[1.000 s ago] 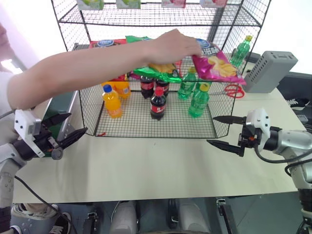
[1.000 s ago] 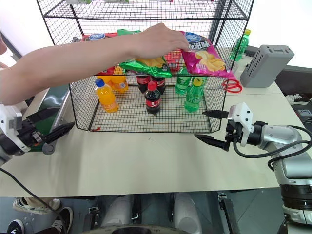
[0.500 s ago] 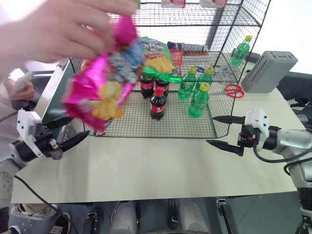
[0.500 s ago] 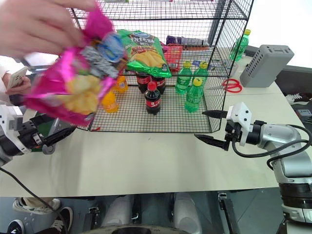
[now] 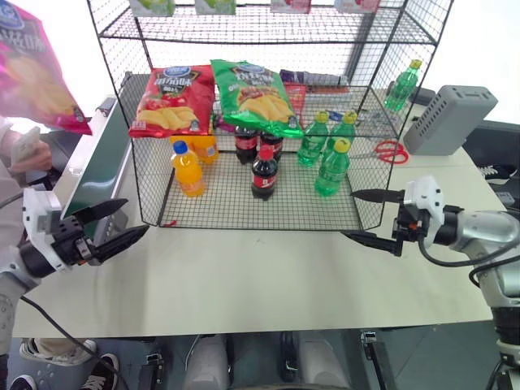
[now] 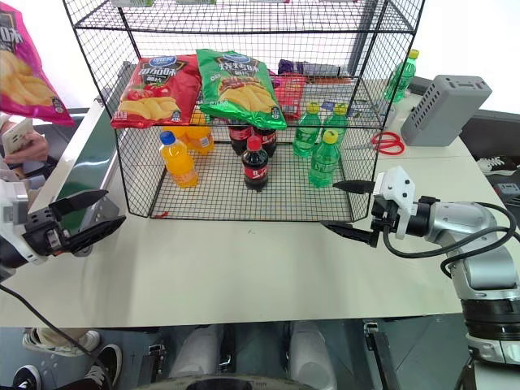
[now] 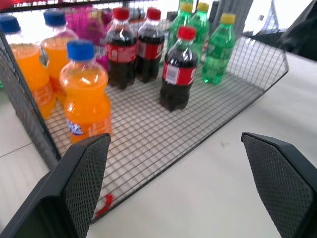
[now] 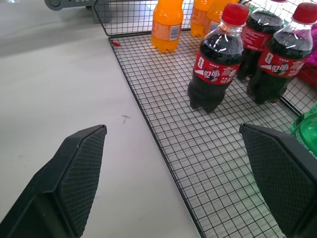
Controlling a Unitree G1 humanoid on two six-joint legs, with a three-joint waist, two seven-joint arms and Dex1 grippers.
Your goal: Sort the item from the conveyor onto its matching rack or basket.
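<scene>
A glossy magenta-pink chip bag (image 5: 32, 69) with pictured yellow chips is held up in the air at the far left, above the near end of the conveyor (image 5: 101, 166) and well apart from the rack; what holds it cannot be seen, and its foil surface looks smooth and shiny. The conveyor is a long, narrow dark-green belt between pale grey metal side rails, running along the left side of the rack. The rack (image 5: 260, 32) is a large black wire-mesh frame of thin square grid, with several flat tiers, standing on a pale matte bench (image 5: 260, 276). On a middle tier lie a red chip bag (image 5: 169, 99) and a green chip bag (image 5: 256, 96), side by side, both crinkled and shiny. On the bottom grid stand round plastic bottles: orange soda bottles (image 5: 188, 169) with blue caps, dark cola bottles (image 5: 262, 172) with red caps and labels, and green soda bottles (image 5: 331, 168) with yellow caps. A grey ribbed box (image 5: 451, 118) sits on the bench to the right of the rack, with red scissors (image 5: 392, 151) near it. The left gripper (image 5: 114, 226) hovers by the conveyor's near end with its black, cross-hatched jaws spread wide and empty. The right gripper (image 5: 366, 218) hovers near the rack's front right corner, jaws likewise spread wide, grasping nothing.
</scene>
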